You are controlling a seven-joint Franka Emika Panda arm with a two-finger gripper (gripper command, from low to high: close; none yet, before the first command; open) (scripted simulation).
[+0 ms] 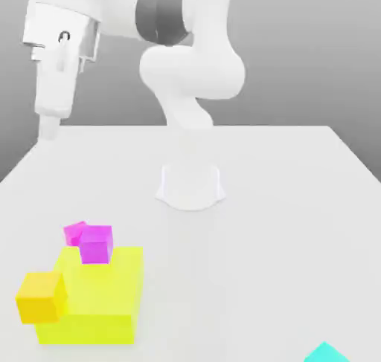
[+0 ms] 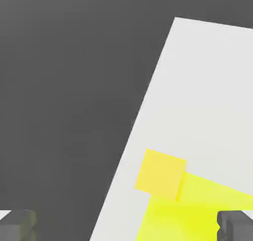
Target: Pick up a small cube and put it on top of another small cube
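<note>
The small hot-pink cube sits at the far left corner of the big yellow block, partly hidden by a more violet magenta cube of like size that touches it. My gripper hangs high above the table's far left corner, well away from both cubes. In the hand view my gripper is open with nothing between its fingers, which stand far apart.
An orange-yellow cube rests against the yellow block's left side. A cyan shape pokes in at the front right. The arm's white base stands mid-table. The white table ends at dark floor.
</note>
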